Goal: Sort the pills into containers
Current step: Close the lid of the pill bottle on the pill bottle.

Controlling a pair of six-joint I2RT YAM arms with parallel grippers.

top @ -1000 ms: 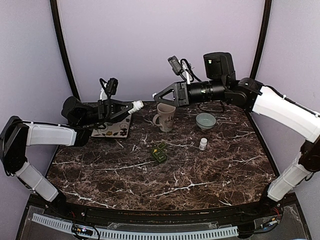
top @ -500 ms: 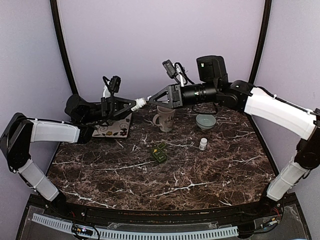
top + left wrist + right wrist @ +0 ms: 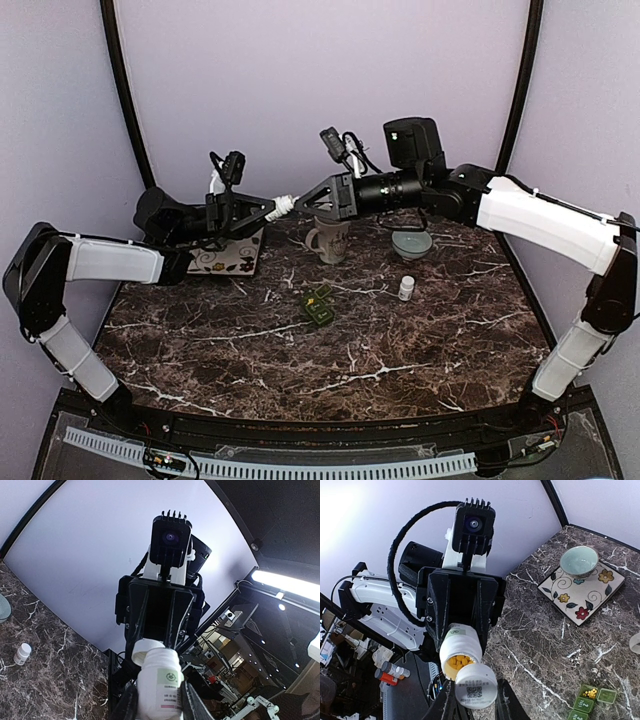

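Holding the pill bottle (image 3: 159,685) sideways above the tabletop's (image 3: 400,350) 11 o'clock region, the left gripper (image 3: 268,208) is pinching its body. The mouth is facing 3 o'clock toward the right gripper (image 3: 302,201), which is clamping the white cap (image 3: 476,686) just beside the neck. Yellow pills (image 3: 456,662) are showing at the open mouth. The bottle is hanging well apart from the green pill organizer (image 3: 320,305), which is lying near the tabletop's centre, at 6 o'clock from the mug (image 3: 328,240). I am judging a spill to be the main risk. With the bottle nearly level and uncapped, a downward tilt or jolt during the carry could be scattering pills onto the marble or into the mug. A slipping cap is the lesser worry.
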